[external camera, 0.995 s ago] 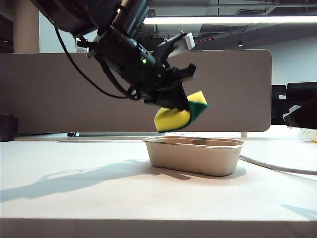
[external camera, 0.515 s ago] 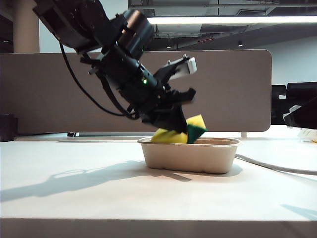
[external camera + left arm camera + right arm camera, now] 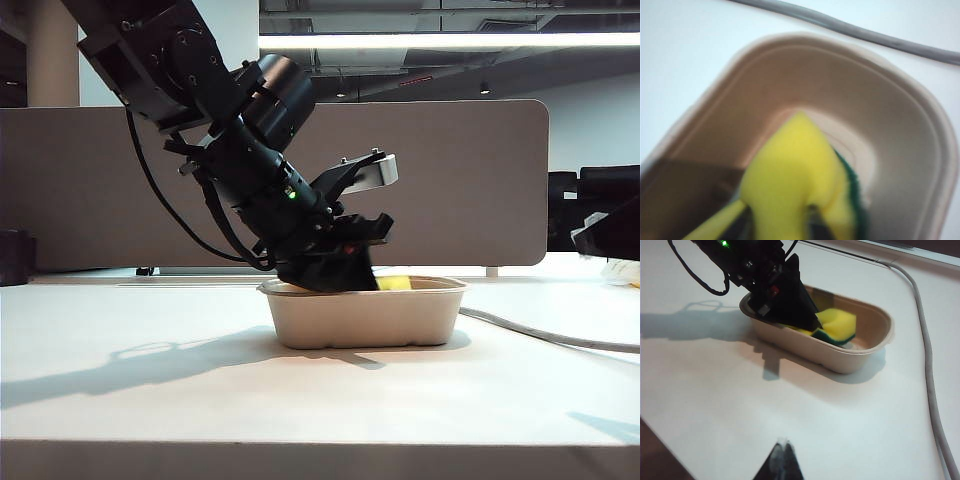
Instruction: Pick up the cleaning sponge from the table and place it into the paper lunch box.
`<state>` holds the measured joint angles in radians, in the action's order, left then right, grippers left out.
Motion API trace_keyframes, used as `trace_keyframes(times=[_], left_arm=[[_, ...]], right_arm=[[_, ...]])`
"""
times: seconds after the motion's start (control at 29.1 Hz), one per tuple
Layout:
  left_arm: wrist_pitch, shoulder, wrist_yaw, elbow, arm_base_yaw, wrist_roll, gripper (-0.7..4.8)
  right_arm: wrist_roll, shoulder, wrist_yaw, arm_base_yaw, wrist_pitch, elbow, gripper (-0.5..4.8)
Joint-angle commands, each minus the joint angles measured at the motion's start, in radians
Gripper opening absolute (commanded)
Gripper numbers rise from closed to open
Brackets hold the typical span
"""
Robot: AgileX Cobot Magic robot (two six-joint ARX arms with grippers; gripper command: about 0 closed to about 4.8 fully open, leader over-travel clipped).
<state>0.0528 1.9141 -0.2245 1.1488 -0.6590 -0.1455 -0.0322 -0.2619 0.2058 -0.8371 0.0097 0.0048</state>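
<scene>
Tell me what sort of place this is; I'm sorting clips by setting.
Probably an office-style lab bench: a large white table, a grey-brown divider panel with a rounded corner behind it, and a long ceiling strip light under exposed ducting.

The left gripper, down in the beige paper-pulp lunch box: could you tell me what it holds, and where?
The left gripper has the yellow foam cleaning sponge by one end between its fingers, inside the paper lunch box; whether it still pinches cannot be told.
</scene>
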Motion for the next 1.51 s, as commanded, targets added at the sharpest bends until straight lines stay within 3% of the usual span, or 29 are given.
trace_keyframes(times=[0.03, 0.14, 0.31, 0.51, 0.65, 1.0, 1.2, 1.51], left_arm=[[0.006, -0.001, -0.006, 0.003, -0.001, -0.004, 1.34], [0.008, -0.001, -0.006, 0.003, -0.001, -0.004, 1.51], [0.012, -0.001, -0.003, 0.003, 0.0, -0.004, 3.09], [0.017, -0.002, 0.003, 0.005, 0.0, -0.004, 3.25], [0.017, -0.002, 0.001, 0.019, 0.0, -0.003, 4.37], [0.015, -0.004, -0.001, 0.076, -0.001, 0.009, 4.4], [0.014, -0.014, -0.051, 0.098, 0.0, 0.049, 4.39], [-0.009, -0.149, -0.042, 0.117, 0.0, 0.049, 4.16]], right_arm=[[-0.001, 0.0, -0.002, -0.001, 0.017, 0.002, -0.05], [-0.001, 0.0, -0.002, 0.0, 0.017, 0.002, -0.05], [-0.001, 0.0, -0.002, 0.0, 0.017, 0.002, -0.05], [-0.001, 0.012, -0.001, 0.0, 0.017, 0.002, -0.05], [-0.001, 0.029, -0.001, 0.0, 0.017, 0.002, -0.05], [-0.001, 0.031, -0.002, 0.001, 0.017, 0.002, -0.05], [-0.001, 0.031, -0.002, 0.0, 0.017, 0.002, -0.05], [-0.001, 0.031, -0.001, 0.0, 0.017, 0.002, -0.05]])
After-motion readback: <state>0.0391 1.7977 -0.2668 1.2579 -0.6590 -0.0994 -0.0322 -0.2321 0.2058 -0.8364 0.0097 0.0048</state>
